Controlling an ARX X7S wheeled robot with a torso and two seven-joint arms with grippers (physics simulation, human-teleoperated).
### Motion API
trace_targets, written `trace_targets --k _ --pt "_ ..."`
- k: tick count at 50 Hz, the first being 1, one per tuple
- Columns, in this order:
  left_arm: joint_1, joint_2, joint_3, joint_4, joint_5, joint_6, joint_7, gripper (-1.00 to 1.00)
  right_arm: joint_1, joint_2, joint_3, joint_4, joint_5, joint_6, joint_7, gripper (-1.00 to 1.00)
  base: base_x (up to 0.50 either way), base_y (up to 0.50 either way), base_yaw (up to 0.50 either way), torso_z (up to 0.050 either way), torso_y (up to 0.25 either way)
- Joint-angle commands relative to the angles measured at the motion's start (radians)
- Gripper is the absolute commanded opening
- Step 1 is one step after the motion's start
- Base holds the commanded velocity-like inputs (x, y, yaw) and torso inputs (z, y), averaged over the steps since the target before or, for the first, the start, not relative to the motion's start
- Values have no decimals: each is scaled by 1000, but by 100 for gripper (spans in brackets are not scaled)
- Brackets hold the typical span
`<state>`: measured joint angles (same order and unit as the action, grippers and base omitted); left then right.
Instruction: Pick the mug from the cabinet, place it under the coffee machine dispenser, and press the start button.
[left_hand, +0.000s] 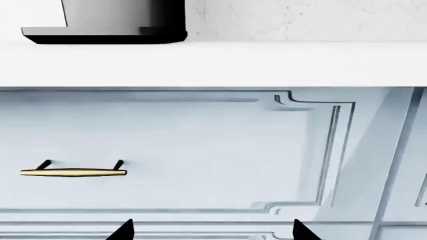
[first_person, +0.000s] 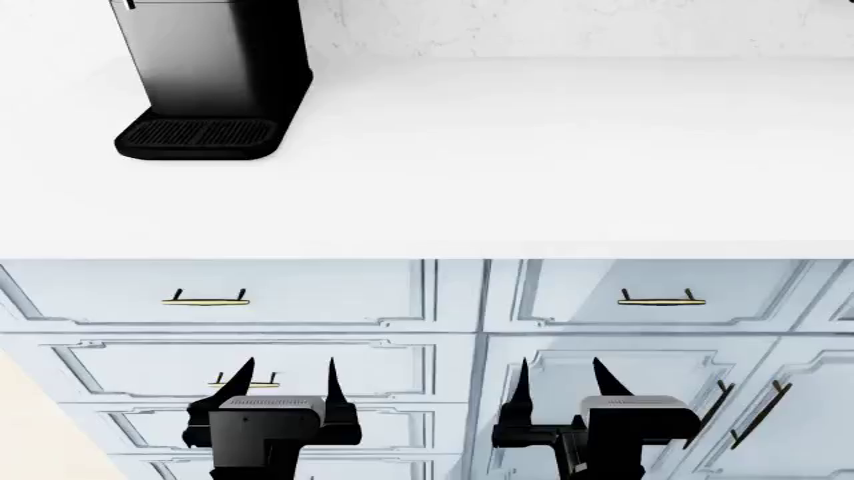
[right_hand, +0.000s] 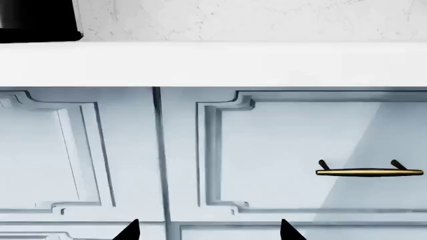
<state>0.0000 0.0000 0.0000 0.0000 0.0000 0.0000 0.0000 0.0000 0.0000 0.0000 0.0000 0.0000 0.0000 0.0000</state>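
Two grippers low in the head view, in front of pale-blue drawer fronts: left gripper (first_person: 284, 385) at lower left, right gripper (first_person: 566, 385) at lower right, both with black fingers spread wide, gripping nothing, touching nothing. Only in the head view: the whole layout, with the black machine (first_person: 214, 70) at upper left on the white counter (first_person: 534, 150), ribbed tray (first_person: 198, 133) at its foot with nothing on it, and brass handles on the drawers below, one at left (first_person: 206, 298) and one at right (first_person: 661, 298). Dispenser cut off above the top edge, not seen. No mug visible in any view; cabinet doors and drawers all shut, so its place cannot be told. Left wrist view closer in: machine base (left_hand: 107, 30) at upper left, counter edge (left_hand: 267, 65) across the middle, one drawer front with its brass handle (left_hand: 73, 172) at lower left, and only two fingertips, both (left_hand: 123, 231) at the bottom edge, well apart. Right wrist view much alike but shifted: a sliver of the machine (right_hand: 40, 20) in the upper left corner, the seam between two drawer fronts (right_hand: 157, 150), a brass handle (right_hand: 369, 172) at lower right, two fingertips, both (right_hand: 128, 232) at the bottom, likewise far apart.
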Motion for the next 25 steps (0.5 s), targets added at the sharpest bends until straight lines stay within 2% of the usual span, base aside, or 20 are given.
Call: trace_targets --k 1,13,22,25 --pt "-4 -16 18 -4 -16 -5 -17 100 4 15 -19 7 16 6 21 100 0 0 0 0 0" --pt "-13 -47 51 -16 -47 10 -59 100 -10 48 -45 9 61 -28 62 100 0 0 0 0 0" --pt "-16 -59 68 -66 -37 154 -93 100 -9 65 -64 -37 56 -46 95 100 0 0 0 0 0" --pt "-22 -66 78 -100 -28 244 -96 100 -15 77 -77 -94 35 -48 104 100 0 0 0 0 0"
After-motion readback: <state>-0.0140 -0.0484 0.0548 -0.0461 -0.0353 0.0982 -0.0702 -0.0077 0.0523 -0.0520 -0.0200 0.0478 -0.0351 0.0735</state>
